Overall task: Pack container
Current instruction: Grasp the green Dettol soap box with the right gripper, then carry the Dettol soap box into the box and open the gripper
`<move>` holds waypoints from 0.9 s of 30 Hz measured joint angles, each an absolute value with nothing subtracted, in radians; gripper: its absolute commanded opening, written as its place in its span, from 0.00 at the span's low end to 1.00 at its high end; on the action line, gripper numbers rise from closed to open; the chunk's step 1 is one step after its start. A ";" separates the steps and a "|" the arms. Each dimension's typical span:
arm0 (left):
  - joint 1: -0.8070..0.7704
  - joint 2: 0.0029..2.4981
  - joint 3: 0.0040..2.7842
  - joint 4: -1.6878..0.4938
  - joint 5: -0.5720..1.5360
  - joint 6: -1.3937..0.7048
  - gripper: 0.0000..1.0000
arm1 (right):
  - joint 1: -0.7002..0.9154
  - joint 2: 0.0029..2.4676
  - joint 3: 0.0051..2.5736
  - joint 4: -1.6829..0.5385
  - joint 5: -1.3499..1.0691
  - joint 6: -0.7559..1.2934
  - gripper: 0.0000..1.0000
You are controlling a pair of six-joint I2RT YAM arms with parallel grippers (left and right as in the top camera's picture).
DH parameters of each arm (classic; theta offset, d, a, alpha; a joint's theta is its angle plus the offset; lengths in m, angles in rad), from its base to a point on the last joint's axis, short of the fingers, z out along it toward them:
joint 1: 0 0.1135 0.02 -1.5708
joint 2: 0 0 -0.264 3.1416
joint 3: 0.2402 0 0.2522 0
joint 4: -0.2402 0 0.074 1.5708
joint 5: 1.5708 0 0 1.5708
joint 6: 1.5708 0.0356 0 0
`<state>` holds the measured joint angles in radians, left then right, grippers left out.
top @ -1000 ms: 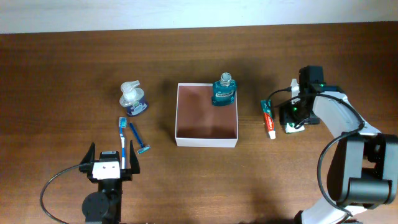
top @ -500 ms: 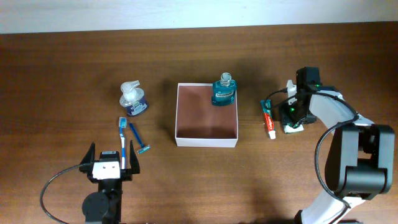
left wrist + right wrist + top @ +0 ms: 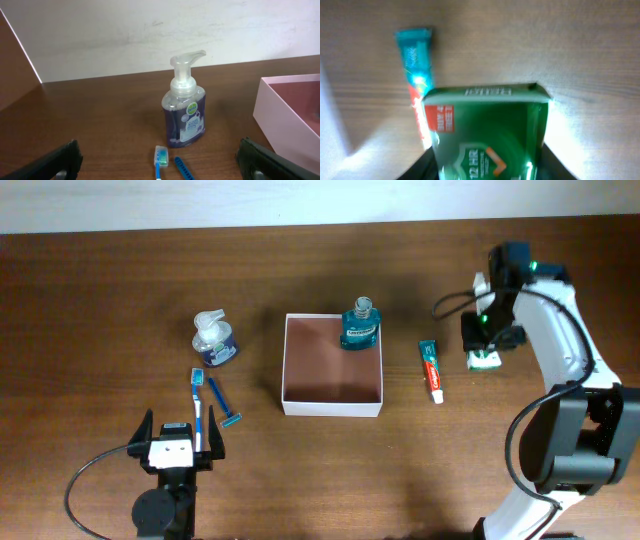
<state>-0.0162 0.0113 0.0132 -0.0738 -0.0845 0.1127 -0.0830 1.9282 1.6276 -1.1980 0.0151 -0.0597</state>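
From where I stand, the left gripper [image 3: 180,435] sits low at the near left edge of the table [image 3: 100,300], jaws spread wide with nothing between them. Just ahead of it lie a toothbrush [image 3: 198,405] and a razor [image 3: 222,404] side by side, and beyond those a soap pump bottle [image 3: 213,340] stands upright.

In the middle of the table is the container [image 3: 330,375]. It is open and mostly bare inside, with a teal mouthwash bottle [image 3: 360,328] standing in its far right corner.

To the right of it a toothpaste tube [image 3: 431,370] lies flat on the wood, apart from the box wall. Further right again, the right gripper [image 3: 487,338] is closed around a green-and-white packet [image 3: 487,135], its fingers flanking the pack on both sides. The packet is clear of the table.

I'd say the step in hand is carrying this packet to the box. The next move calls for a swing leftward over the toothpaste, keeping high enough to clear the white wall. The release should come over the bare floor, away from the bottle so it isn't knocked over.
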 measured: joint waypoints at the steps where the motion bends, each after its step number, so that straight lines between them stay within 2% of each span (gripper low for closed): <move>1: -0.016 0.011 0.013 -0.074 -0.084 0.113 1.00 | -0.056 1.929 1.720 -1.284 -0.007 -0.022 0.30; 4: -0.016 0.011 0.013 -0.074 -0.084 0.113 1.00 | 0.035 1.924 1.815 -1.344 -0.048 0.066 0.28; 8: -0.016 0.011 0.013 -0.074 -0.084 0.113 0.99 | 0.205 1.924 1.820 -1.373 -0.089 0.180 0.27; 9: -0.016 0.011 0.013 -0.074 -0.084 0.113 1.00 | 0.235 1.924 1.820 -1.373 -0.097 0.195 0.23; 10: -0.016 0.011 0.013 -0.074 -0.084 0.113 1.00 | 0.261 1.924 1.820 -1.371 -0.097 0.210 0.14; 11: -0.016 0.011 0.013 -0.074 -0.084 0.113 0.99 | 0.308 1.924 1.820 -1.364 -0.094 0.241 0.13; 15: -0.016 0.011 0.013 -0.074 -0.084 0.113 0.99 | 0.413 1.924 1.820 -1.362 -0.080 0.319 0.16; 17: -0.016 0.011 0.013 -0.074 -0.084 0.113 1.00 | 0.452 1.924 1.814 -1.351 -0.076 0.342 0.27; 27: -0.016 0.011 0.013 -0.074 -0.084 0.113 1.00 | 0.530 1.924 1.702 -1.113 -0.061 0.412 0.22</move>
<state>-0.0162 0.0109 0.0128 -0.0738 -0.0841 0.1127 0.5301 1.9236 1.7020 -1.1126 -0.0612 0.4122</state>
